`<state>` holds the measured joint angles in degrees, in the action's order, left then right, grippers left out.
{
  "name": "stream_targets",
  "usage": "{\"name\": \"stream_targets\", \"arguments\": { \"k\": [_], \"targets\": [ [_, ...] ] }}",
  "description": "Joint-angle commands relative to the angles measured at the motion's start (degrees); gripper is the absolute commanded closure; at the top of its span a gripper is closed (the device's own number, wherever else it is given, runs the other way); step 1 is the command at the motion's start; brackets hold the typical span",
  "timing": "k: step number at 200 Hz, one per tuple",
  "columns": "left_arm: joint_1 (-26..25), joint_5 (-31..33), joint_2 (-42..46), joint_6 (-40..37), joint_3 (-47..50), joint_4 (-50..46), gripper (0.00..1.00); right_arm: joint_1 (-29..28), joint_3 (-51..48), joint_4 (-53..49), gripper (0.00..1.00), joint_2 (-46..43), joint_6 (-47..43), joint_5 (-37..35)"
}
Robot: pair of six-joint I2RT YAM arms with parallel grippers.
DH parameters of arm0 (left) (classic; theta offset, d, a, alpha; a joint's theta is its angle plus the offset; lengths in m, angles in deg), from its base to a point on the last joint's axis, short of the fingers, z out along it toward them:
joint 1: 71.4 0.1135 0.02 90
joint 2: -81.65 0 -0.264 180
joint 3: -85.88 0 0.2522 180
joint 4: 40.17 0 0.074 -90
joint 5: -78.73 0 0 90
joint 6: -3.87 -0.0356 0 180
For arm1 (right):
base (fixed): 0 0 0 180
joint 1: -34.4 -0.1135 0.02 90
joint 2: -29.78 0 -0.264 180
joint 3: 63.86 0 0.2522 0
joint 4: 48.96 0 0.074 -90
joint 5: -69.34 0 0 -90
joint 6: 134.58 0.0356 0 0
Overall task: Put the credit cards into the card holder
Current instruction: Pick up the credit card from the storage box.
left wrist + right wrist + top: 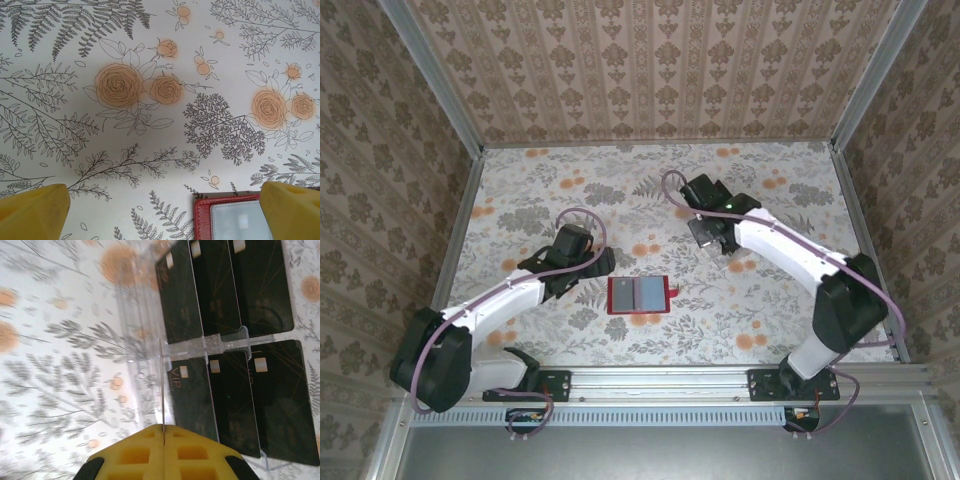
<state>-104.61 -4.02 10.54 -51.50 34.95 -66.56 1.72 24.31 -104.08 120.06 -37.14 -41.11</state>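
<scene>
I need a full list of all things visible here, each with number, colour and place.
clear tray: one, transparent, on the table
credit cards: six, black, two rows in the clear tray
thin edge: one, probably a card seen edge-on, between the right fingers
card holder: one, red, open, table centre
table: one, white with orange flowers
left gripper: yellow fingers, open, by the card holder
right gripper: yellow fingers, shut on the thin edge
</scene>
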Motion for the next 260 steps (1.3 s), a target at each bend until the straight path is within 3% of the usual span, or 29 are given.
{"name": "stream_targets", "arguments": {
  "k": [1,43,77,108,176,260],
  "targets": [
    [0.34,0.42,1.48,-1.82,0.42,-1.87,0.00,-1.56,-2.15,1.88,1.00,-5.50,7.21,9.91],
    [-0.94,2.14,5.10,-1.30,3.09,-2.06,0.00,-3.44,-15.46,20.64,1.00,-12.88,24.78,25.52],
    [-2.66,2.34,6.17,-1.53,3.14,-5.87,0.00,-7.37,-27.30,40.14,1.00,-13.41,39.68,29.18],
    [-5.93,2.08,3.89,-2.44,2.52,-8.67,0.00,-11.15,-33.44,51.12,1.00,-11.42,46.64,27.95],
    [-14.35,5.52,-5.83,-0.69,-0.78,-8.39,0.00,-13.03,-38.54,56.10,1.00,-10.92,49.07,26.27],
    [-16.06,9.43,-8.70,3.43,0.02,-11.12,0.00,-13.10,-40.57,60.25,1.00,-6.01,49.46,28.18]
  ]
}}
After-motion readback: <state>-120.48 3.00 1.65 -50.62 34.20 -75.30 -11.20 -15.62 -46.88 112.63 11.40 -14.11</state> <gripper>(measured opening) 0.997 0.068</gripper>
